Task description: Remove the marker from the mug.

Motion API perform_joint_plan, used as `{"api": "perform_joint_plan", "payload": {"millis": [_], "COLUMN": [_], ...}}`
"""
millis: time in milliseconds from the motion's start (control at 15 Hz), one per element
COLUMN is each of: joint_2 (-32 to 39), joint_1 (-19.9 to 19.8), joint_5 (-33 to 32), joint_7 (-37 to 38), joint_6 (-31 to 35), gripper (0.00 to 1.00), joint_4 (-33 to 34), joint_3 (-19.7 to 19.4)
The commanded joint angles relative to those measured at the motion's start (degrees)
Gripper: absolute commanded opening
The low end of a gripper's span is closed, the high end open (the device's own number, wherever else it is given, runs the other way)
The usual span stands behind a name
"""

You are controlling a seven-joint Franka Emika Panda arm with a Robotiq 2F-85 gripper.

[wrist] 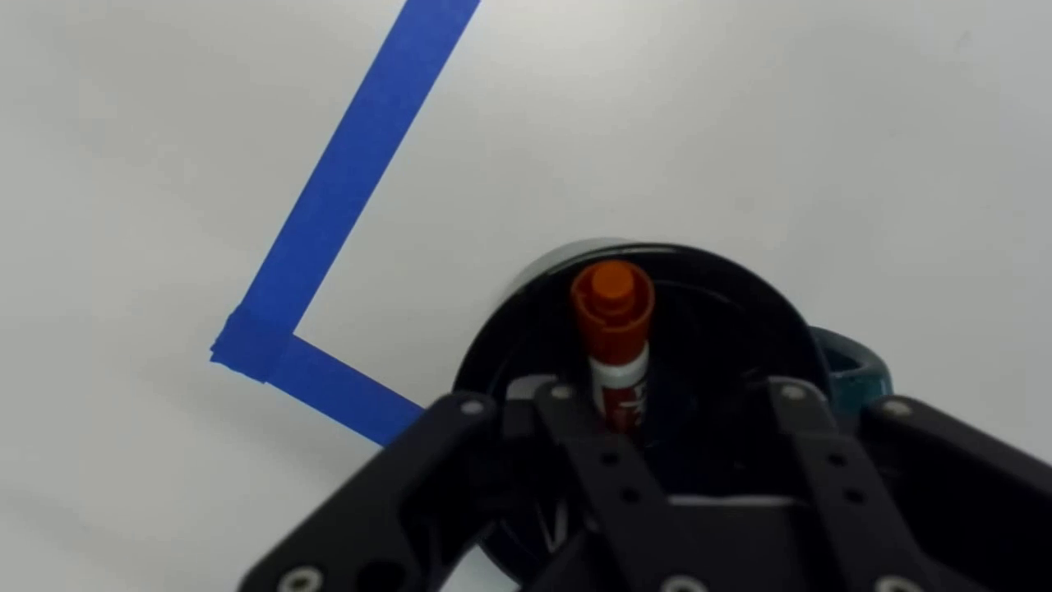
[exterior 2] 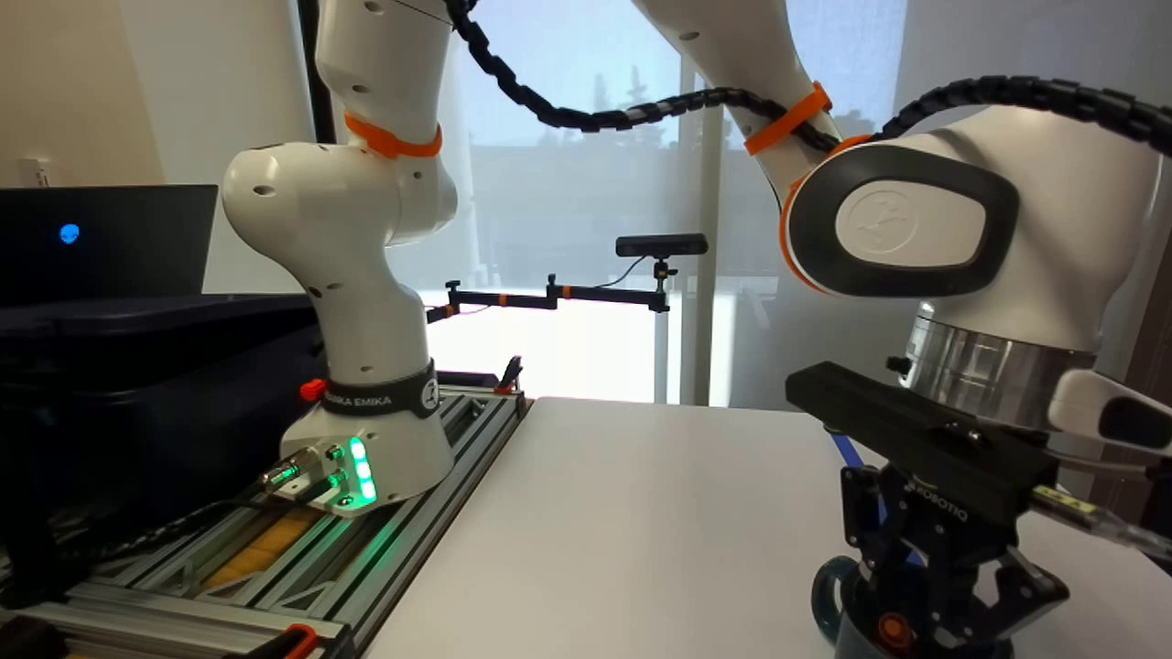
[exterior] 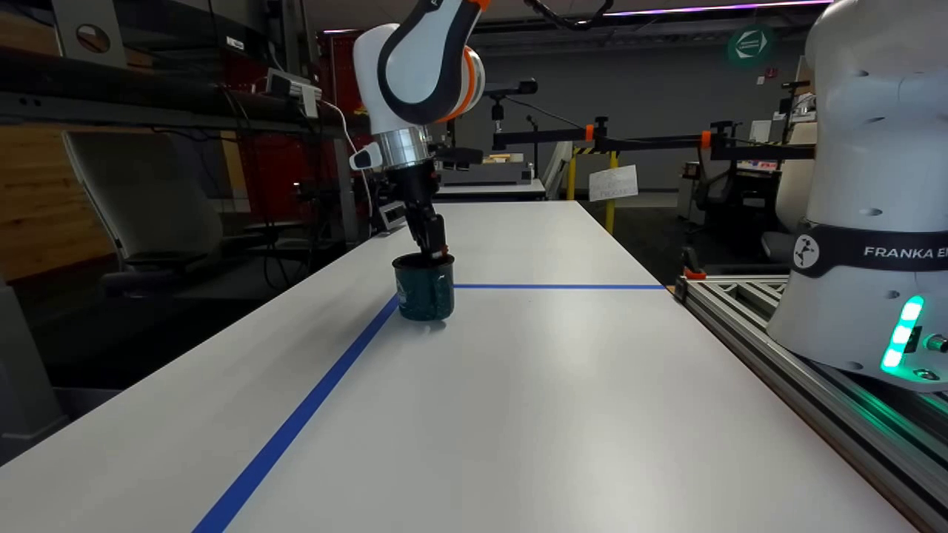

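The dark teal mug [exterior: 426,297] stands upright on the white table. In an exterior view only its upper part and handle [exterior 2: 828,595] show at the bottom edge. In the wrist view I look down into the mug [wrist: 740,300]. The marker [wrist: 618,349] leans inside it, orange-red end up with a white and red section below; its lower part is hidden. Its round orange end also shows in an exterior view [exterior 2: 895,631]. My gripper [wrist: 670,403] points down at the mug's mouth, fingers apart. The marker is close to one finger; contact cannot be told.
Blue tape lines [exterior: 318,400] mark the white table [exterior: 592,414] beside the mug. The robot base [exterior: 866,296] stands on a metal rail frame [exterior: 815,414] along the table edge. Camera arms [exterior 2: 604,295] reach out at the table's far side.
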Motion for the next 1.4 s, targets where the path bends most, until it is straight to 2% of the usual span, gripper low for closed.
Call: {"api": "perform_joint_plan", "payload": {"millis": [0,67,133,267,600,1067,1333], "joint_2": [0.80,0.80,0.79,0.56,-1.77,-9.92,-14.40], "joint_1": [-0.87,-0.91,-0.96,-1.02,-1.25,-0.80,-0.15], "joint_5": [0.73,0.80,0.88,0.89,1.46,4.36,9.64], "joint_7": [0.55,0.50,0.47,0.52,-0.25,-2.95,-5.41], "joint_6": [0.10,-0.02,-0.09,-0.13,-2.40,-10.97,-9.84], "gripper": [0.18,0.07,0.00,0.05,0.05,0.05,0.05], "joint_4": [0.77,0.79,0.82,0.88,1.44,2.89,0.11], "joint_3": [0.98,1.07,1.15,1.17,1.59,2.35,3.10]}}
